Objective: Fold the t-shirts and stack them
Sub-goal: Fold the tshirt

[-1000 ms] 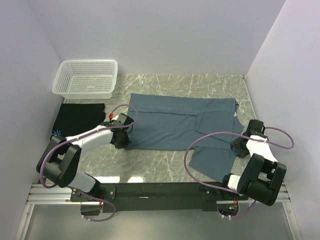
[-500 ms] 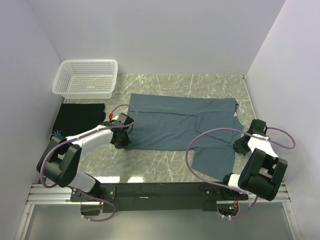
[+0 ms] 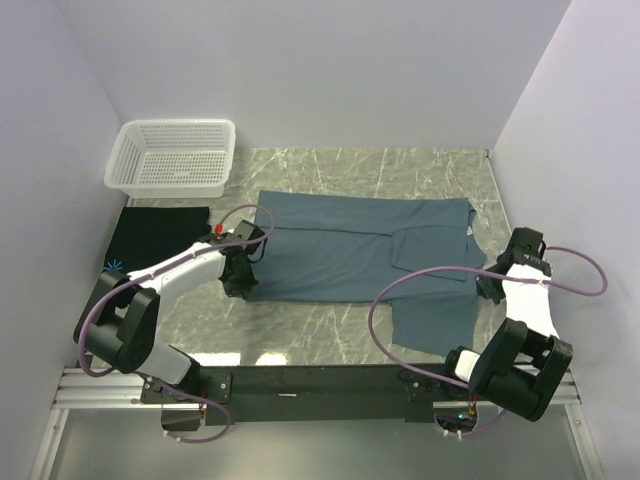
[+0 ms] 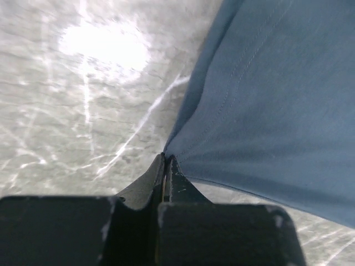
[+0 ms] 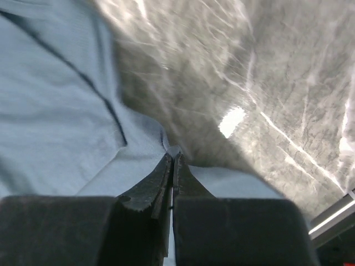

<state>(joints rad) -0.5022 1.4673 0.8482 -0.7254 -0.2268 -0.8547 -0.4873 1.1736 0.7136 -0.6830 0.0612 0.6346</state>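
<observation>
Grippers first: my left gripper has its jaws pressed together on the near left corner of the slate-blue t-shirt, and in the left wrist view I see the cloth fanning out from the fingertips with a stitched hem running up along its edge. From above, that left gripper sits at the shirt's left end, its arm reaching in from the left base.

My right gripper is also pressed together, nipping a thin edge of the same slate-blue t-shirt; the fabric spreads to the left of the fingers and the marbled table shows to the right. In the top view the right gripper is at the shirt's right edge, beside the panel of cloth that hangs toward the near side.

Between the two tools the slate-blue t-shirt lies spread lengthwise across the middle of the table, with a fold line running along it.

Well to the left, the black t-shirt lies flat, its starburst print at the near left corner. Just behind it stands the white basket, against the left wall.
</observation>
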